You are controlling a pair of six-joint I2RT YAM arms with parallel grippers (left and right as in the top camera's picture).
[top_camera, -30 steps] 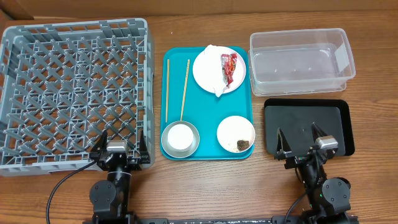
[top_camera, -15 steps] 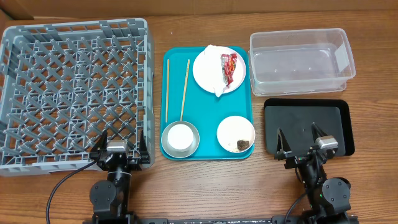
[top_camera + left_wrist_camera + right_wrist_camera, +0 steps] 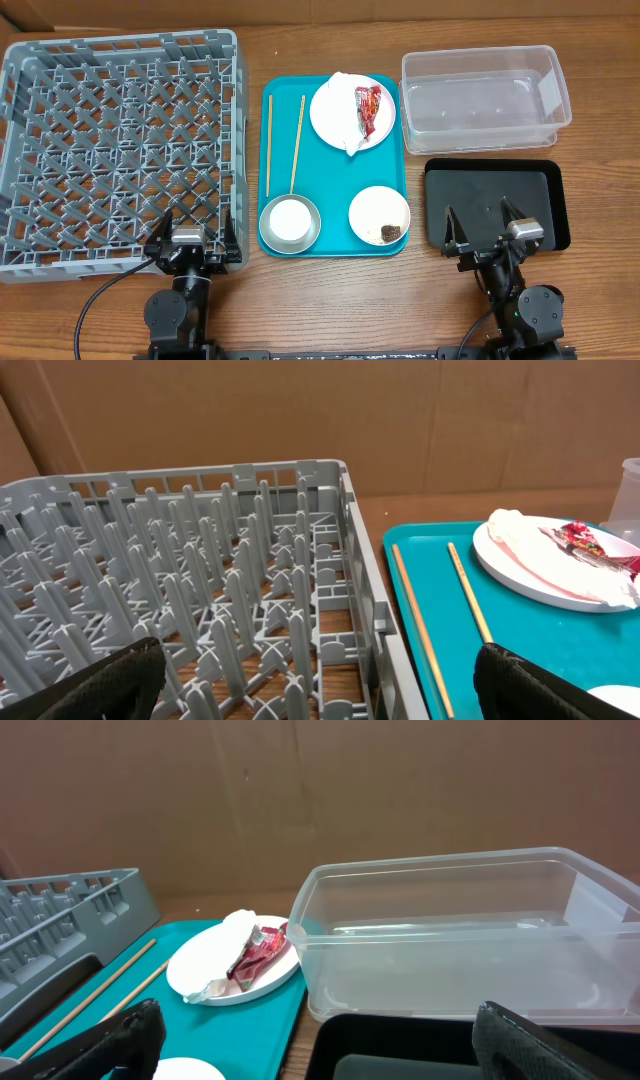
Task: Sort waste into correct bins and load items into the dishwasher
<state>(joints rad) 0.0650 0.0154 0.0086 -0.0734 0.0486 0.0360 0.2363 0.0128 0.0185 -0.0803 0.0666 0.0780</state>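
Note:
On the teal tray (image 3: 335, 170) a round white plate (image 3: 335, 110) carries the red wrapper (image 3: 368, 108) and a crumpled napkin (image 3: 347, 142). Two chopsticks (image 3: 297, 145) lie left of it. A grey metal bowl (image 3: 266, 228) holds a small white cup (image 3: 288, 218). The small white bowl (image 3: 375, 205) has a brown chunk (image 3: 390, 233) in it. My left gripper (image 3: 198, 222) stands open over the near right corner of the dishwasher rack (image 3: 120, 45). My right gripper (image 3: 481, 217) is open over the black tray (image 3: 480, 185), with the clear tub (image 3: 485, 100) behind it. Neither holds anything.
The left wrist view looks along the rack's pegs (image 3: 200, 560), with the chopsticks (image 3: 470, 595) and plate (image 3: 540, 575) to the right. The right wrist view faces the tub (image 3: 450, 940), with the plate (image 3: 200, 965) to its left. A cardboard wall closes the back.

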